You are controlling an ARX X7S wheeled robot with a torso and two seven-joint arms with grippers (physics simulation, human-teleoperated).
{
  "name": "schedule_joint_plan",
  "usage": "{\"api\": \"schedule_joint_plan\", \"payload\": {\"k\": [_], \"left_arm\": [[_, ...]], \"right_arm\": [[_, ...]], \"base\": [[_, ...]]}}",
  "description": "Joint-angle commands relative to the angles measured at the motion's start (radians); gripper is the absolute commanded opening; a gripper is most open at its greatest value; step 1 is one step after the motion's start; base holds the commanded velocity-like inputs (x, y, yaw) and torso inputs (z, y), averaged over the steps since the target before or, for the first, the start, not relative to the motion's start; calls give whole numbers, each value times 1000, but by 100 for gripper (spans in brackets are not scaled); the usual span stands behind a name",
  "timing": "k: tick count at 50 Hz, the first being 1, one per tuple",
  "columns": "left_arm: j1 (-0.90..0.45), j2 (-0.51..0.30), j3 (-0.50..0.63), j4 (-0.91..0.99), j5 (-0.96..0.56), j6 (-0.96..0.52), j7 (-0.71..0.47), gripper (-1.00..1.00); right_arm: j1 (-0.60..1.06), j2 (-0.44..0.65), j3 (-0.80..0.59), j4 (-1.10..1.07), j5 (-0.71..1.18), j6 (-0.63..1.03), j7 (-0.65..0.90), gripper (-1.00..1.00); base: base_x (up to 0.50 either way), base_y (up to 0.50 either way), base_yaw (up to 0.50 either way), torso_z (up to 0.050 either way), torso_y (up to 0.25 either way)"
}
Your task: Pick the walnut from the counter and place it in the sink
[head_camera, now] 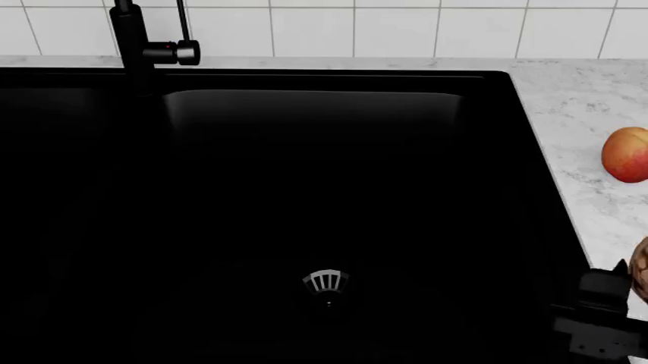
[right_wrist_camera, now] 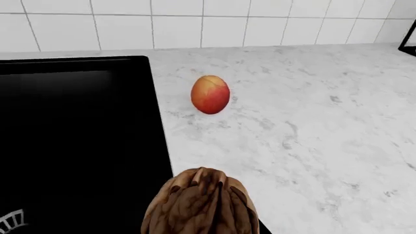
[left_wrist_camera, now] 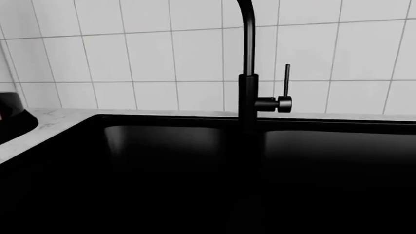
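A: Starting nearest in the head view, what sits at four o'clock?

B: The right gripper [head_camera: 608, 315], a dark blocky shape at the frame's lower right edge; just beyond it, at the very border, a sliver of the walnut [head_camera: 640, 269] shows, brown and ridged; whether the jaws are closed on it I cannot tell, since the fingertips are out of sight.

A: Does the right wrist view settle that?

B: No; there the walnut [right_wrist_camera: 201, 204] fills the six o'clock position, very close to the lens, wrinkled with a seam down its middle, over the line where the sink's black edge meets the counter [right_wrist_camera: 312, 136]; a bit of a black fingertip shows at its lower right.

A: And further out?

B: A peach [right_wrist_camera: 211, 94], red-orange and smooth, rests on the white marble at about twelve o'clock from the walnut, well apart from it, just beside the sink rim; in the head view it lies at three o'clock.

A: The sink itself?

B: The sink [head_camera: 526, 152] is matte black; a silver drain strainer [head_camera: 325, 282] lies at six o'clock in the near basin; the black faucet [head_camera: 136, 42] stands at eleven o'clock before white wall tiles [head_camera: 405, 30].

A: The left gripper?

B: Not visible in any view; the left wrist view shows basins and faucet.
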Motion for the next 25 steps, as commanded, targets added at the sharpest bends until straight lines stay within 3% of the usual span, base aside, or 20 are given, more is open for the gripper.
{"api": "schedule_joint_plan", "payload": {"k": [1,11,25], "left_arm": [[-3,0,7,8,-6,-4,-4,100],[-6,-5,5,18,-11,-16,-10,100],[-11,-9,4,27,-22,-26,-14,100]], "right_arm": [[225,-48,-220,76,-83,24,-85,-100],[380,-111,-417,196,-241,-12,-247,-100],[502,-184,-590,331,-361,-65,-407,-100]], "base": [[0,0,0,0,0],[0,0,0,0,0],[0,0,0,0,0]]}}
